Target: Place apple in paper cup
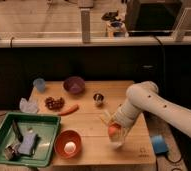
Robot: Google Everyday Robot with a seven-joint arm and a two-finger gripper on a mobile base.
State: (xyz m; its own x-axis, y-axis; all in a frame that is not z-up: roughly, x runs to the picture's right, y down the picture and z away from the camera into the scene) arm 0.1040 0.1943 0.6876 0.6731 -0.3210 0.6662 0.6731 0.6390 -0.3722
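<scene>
White arm (148, 103) enters from the right edge and bends down over the front right part of the wooden table (91, 131); gripper (112, 125) points downward at the arm's end, directly above the paper cup (118, 143); the gripper is apart. Apple (113, 131), orange-red, sits at the gripper's tip and right at the cup's mouth, touching or just above the rim; cannot tell if it rests in the cup or is gripped. Paper cup stands upright near the table's front edge, right of the orange bowl (62, 140); the orange bowl holds a white ball (70, 146). Green tray (43, 122) lies at the front left, partly over the table's left edge, with a blue-grey block (28, 144) and some dark items inside, too blurred to name. Back row, left to right: pale blue cup (39, 84); purple bowl (74, 85); shiny metal cup (98, 98), somewhat nearer the centre. Middle left: crumpled clear wrapper (28, 105); dark grape cluster (54, 103) just beside it; carrot (69, 109) lying tilted, just right of the grapes. Blue object (159, 144) off the table's right side, below the arm; dark panel behind the table.
</scene>
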